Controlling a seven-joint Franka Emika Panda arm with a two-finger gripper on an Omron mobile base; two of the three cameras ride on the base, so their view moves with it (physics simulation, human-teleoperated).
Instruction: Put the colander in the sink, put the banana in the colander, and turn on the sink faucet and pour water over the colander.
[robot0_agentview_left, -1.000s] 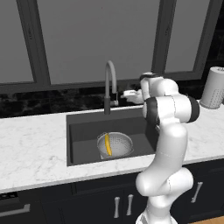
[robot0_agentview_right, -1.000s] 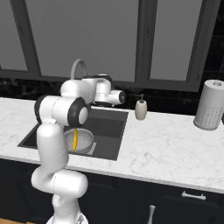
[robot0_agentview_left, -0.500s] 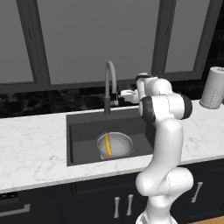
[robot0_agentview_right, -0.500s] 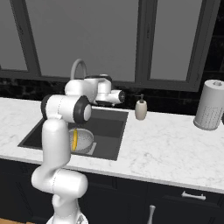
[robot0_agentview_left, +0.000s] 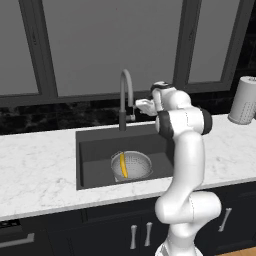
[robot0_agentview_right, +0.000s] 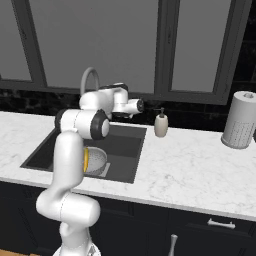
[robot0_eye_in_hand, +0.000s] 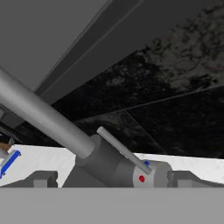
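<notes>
White marble counter (robot0_agentview_left: 40, 170) on the left, then the sink (robot0_agentview_left: 95, 150) with the colander (robot0_agentview_left: 131, 165) holding the banana (robot0_agentview_left: 123, 165). Gripper (robot0_agentview_left: 141, 105) sits just right of the sink faucet (robot0_agentview_left: 124, 97), whose lever (robot0_eye_in_hand: 124, 150) angles between the fingertips (robot0_eye_in_hand: 41, 179); jaws look wide, tips mostly cut off.

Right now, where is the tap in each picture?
Left base view: the sink faucet stands center, behind the sink, left of the tool.
Right base view: upper left, its arch above the arm.
Hand view: stem and lever fill the middle.
Shared landmark: the sink.
</notes>
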